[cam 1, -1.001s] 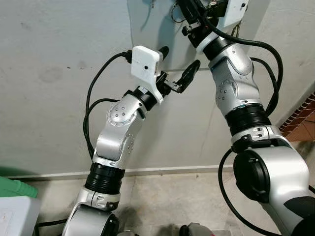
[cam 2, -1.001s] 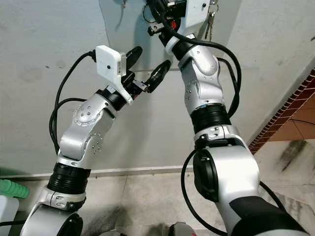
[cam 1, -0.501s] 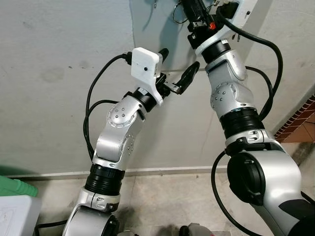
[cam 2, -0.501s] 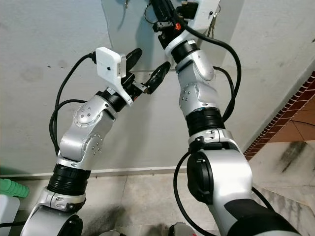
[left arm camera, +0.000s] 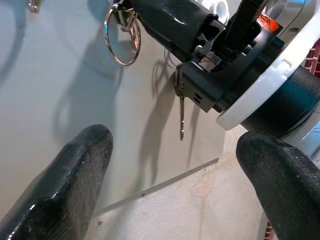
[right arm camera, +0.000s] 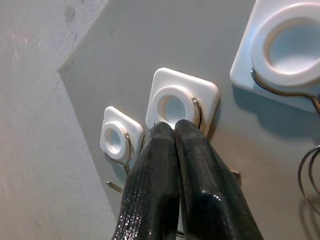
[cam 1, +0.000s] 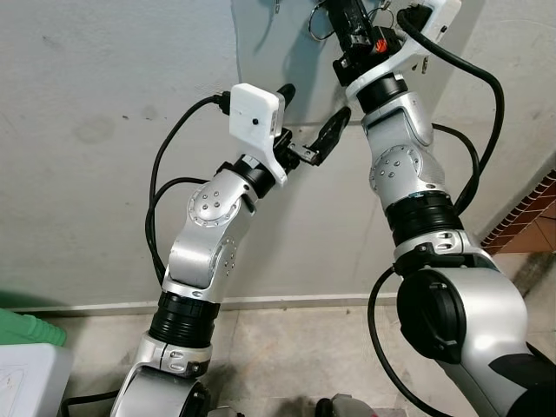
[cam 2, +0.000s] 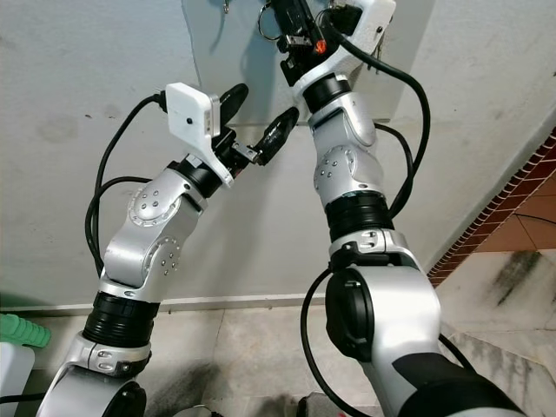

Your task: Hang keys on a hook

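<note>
Right gripper (right arm camera: pixel 174 131) crowds the middle hook (right arm camera: pixel 182 107); bare wall (cam 1: pixel 104 174) lies open leftward.

Grey wall panel (right arm camera: pixel 150 45) with white hooks (right arm camera: pixel 181 102)

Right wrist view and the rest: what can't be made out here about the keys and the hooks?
- Right wrist view: the right tool covers the lower part of the middle hook, so whether the key ring is on it cannot be told.
- Left wrist view: the right tool hides where it grips the key ring; the key is partly behind its body.
- Left eye view: the hooks are cut off by the top edge.
- The left tool hovers open below.
</note>
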### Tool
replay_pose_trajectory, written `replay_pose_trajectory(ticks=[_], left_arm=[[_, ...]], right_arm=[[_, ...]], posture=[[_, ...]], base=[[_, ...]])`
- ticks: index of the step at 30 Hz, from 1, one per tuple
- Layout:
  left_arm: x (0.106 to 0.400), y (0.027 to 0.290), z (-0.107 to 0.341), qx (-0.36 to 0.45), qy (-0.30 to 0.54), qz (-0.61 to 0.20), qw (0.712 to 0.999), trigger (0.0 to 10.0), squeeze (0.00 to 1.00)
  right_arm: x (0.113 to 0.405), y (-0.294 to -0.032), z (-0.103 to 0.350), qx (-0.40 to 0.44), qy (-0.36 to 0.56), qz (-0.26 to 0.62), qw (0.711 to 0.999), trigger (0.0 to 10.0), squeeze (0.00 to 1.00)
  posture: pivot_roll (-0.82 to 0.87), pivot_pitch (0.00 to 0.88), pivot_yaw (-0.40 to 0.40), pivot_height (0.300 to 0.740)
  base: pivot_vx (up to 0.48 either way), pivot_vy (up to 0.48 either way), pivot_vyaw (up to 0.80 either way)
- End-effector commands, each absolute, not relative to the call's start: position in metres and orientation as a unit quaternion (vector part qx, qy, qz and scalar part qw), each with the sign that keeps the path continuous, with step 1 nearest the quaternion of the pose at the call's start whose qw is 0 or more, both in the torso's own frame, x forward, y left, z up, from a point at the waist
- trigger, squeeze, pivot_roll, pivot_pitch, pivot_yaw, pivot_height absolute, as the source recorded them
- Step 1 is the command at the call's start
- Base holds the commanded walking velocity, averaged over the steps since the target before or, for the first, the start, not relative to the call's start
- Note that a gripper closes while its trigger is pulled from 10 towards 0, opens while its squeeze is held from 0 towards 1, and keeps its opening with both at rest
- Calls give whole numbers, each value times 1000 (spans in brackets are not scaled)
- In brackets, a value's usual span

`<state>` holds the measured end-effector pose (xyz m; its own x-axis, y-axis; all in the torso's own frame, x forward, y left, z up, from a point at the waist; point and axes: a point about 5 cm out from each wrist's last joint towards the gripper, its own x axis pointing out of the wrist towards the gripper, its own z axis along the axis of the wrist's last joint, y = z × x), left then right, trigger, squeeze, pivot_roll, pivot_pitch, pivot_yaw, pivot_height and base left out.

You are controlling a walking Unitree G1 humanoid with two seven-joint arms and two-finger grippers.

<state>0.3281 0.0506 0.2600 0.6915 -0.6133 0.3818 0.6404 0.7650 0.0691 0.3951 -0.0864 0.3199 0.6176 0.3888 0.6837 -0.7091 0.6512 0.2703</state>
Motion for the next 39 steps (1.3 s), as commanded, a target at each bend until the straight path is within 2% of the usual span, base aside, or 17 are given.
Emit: replay_pose_trajectory(ticks=[1, 6, 13, 25, 27, 39], left_arm=[[325, 50, 261, -32, -199, -343, 917, 10000, 0], [325, 50, 261, -33, -199, -341, 918, 10000, 0], [324, 50, 261, -33, -199, -342, 918, 10000, 0], [324, 50, 261, -34, -197, -341, 918, 10000, 0], [324, 50, 261, -33, -197, -341, 919, 10000, 0], [324, 51, 260, -35, -196, -338, 920, 10000, 0]], right_arm=[[397, -94, 316, 291, -294, 300, 859, 10000, 0], [392, -98, 323, 303, -333, 312, 837, 10000, 0], [388, -100, 327, 311, -353, 315, 824, 10000, 0], [389, -99, 325, 313, -347, 317, 826, 10000, 0], [389, -98, 324, 316, -342, 320, 825, 10000, 1000], [389, -98, 324, 317, -341, 322, 824, 10000, 1000]], posture=[[-20, 143, 0, 721], [-19, 145, -2, 721], [-21, 148, 0, 721], [-20, 155, -1, 721], [-20, 155, -1, 721], [-17, 164, -6, 721]], base=[[0, 0, 0], [0, 0, 0], [0, 0, 0], [0, 0, 0], [0, 0, 0], [0, 0, 0]])
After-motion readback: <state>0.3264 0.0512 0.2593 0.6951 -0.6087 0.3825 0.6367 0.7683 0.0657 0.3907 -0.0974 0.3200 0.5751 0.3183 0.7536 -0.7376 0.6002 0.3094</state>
